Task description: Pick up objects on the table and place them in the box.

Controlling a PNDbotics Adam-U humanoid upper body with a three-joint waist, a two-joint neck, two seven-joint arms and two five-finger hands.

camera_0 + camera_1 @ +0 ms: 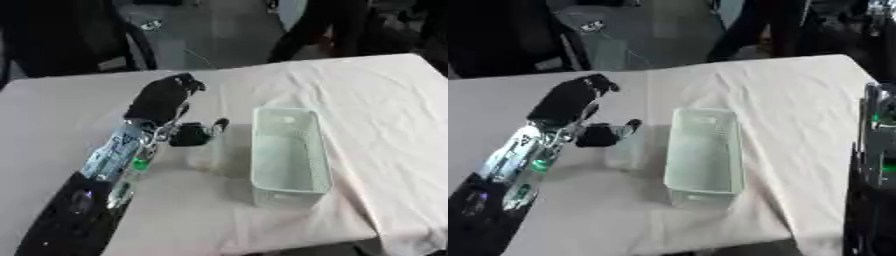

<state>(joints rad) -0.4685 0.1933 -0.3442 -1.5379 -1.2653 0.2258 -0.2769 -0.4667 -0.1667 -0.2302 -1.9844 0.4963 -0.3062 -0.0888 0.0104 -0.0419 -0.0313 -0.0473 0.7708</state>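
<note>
Left robot hand [166, 100], frame left, fingers curled; anything held cannot be told. Box [289, 155] at centre appears empty; surface [367, 100] shows no loose objects.

A robot test room or lab is suggested. A table [367, 100] draped in a wrinkled pale cloth is seen; beyond its far edge lie bare grey floor [219, 30], a loose cable [197, 54] and dark chair frames [131, 40].
</note>
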